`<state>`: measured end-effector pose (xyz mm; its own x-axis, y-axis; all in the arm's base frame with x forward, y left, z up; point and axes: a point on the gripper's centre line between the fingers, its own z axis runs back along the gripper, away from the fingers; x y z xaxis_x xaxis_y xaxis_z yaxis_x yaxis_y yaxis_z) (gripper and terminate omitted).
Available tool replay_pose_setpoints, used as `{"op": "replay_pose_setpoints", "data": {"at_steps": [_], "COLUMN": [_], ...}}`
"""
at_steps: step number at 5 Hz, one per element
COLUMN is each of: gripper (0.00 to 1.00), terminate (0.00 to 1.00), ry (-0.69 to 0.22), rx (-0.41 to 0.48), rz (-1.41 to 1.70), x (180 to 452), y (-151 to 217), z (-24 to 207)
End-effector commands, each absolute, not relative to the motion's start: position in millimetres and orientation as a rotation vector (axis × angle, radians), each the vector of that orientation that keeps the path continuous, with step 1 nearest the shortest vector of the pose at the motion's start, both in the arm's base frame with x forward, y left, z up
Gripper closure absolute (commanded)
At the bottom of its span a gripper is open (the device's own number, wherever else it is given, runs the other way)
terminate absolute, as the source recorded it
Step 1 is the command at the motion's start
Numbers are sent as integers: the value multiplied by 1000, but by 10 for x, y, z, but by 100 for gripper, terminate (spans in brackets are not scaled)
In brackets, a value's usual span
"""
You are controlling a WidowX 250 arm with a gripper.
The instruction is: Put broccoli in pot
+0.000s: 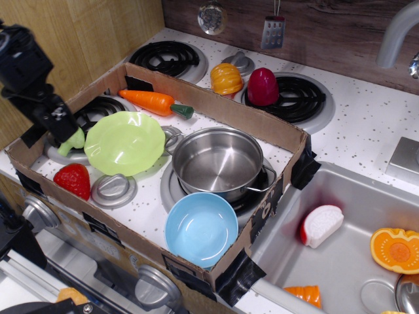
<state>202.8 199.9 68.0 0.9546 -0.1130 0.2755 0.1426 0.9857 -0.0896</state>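
The broccoli lies on the left burner at the left end of the cardboard box, beside the lime-green bowl. Only a light-green piece of it shows; the rest is hidden under my gripper. The black gripper hangs low over it, right at it, and its jaws are too dark to read. The steel pot stands empty and upright in the middle of the box, to the right of the lime-green bowl.
The cardboard box also holds a carrot, a strawberry and a light-blue bowl. Behind the box are an orange toy and a red toy. The sink at right holds toy food.
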Motion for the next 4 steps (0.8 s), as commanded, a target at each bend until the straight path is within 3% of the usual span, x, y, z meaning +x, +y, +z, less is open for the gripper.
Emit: {"op": "replay_pose_setpoints", "data": {"at_steps": [1, 4], "gripper": [0, 0], "terminate": [0, 0], "ry": [-337, -356], "rx": [-116, -172], "rz": [-160, -221], "x": [2046, 2116], "y": [2278, 2207], "z": [658, 557]}}
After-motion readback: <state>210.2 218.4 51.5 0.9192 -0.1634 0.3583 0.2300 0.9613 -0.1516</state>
